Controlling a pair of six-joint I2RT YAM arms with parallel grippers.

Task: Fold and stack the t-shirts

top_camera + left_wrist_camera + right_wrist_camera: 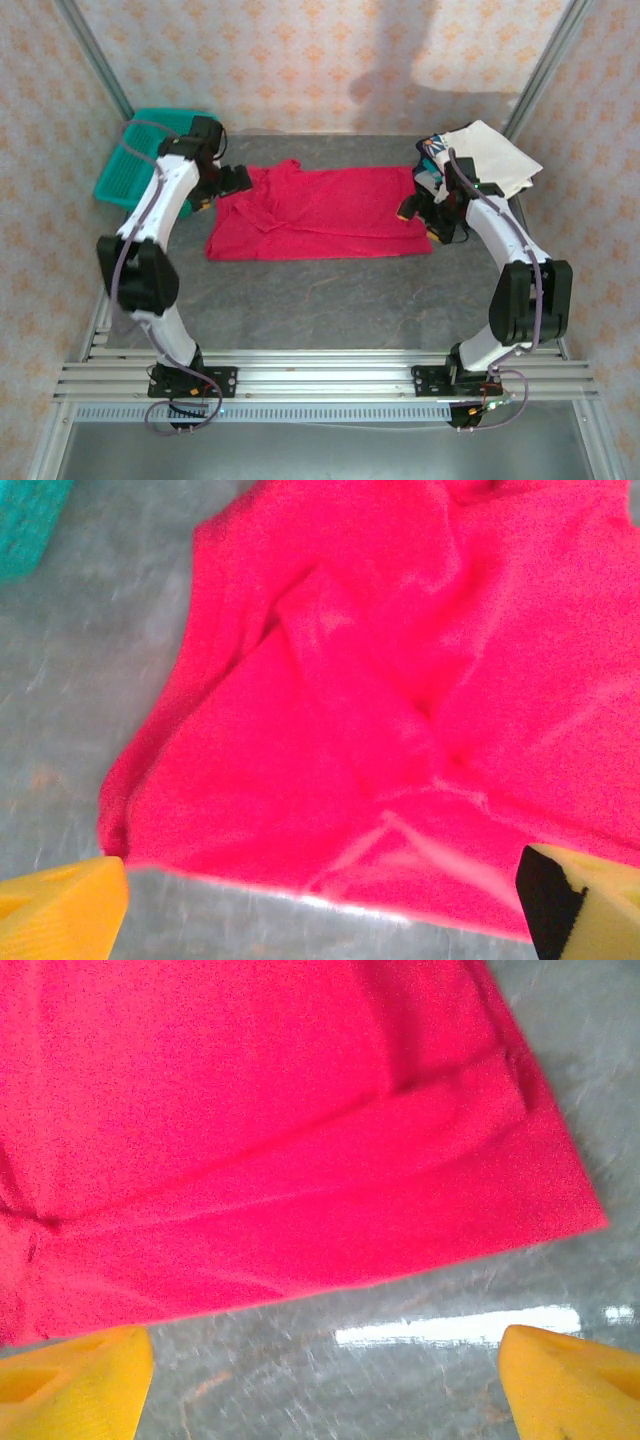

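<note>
A bright red t-shirt [320, 212] lies spread flat across the middle of the grey table. My left gripper [232, 183] hovers open at the shirt's left edge; the left wrist view looks down on wrinkled red cloth [400, 700], with one yellow finger [60, 910] at each lower corner. My right gripper [418, 212] hovers open at the shirt's right edge, where the hem [300, 1190] ends just ahead of the yellow fingers [570, 1380]. Neither gripper holds cloth. A pile with a white t-shirt [492, 157] over a dark printed one [433, 152] sits at the back right.
A teal mesh basket [135, 165] stands at the back left corner, beside the left arm, its corner [30, 520] also in the left wrist view. Patterned walls close in the table on three sides. Bare grey tabletop [330, 300] runs in front of the red shirt.
</note>
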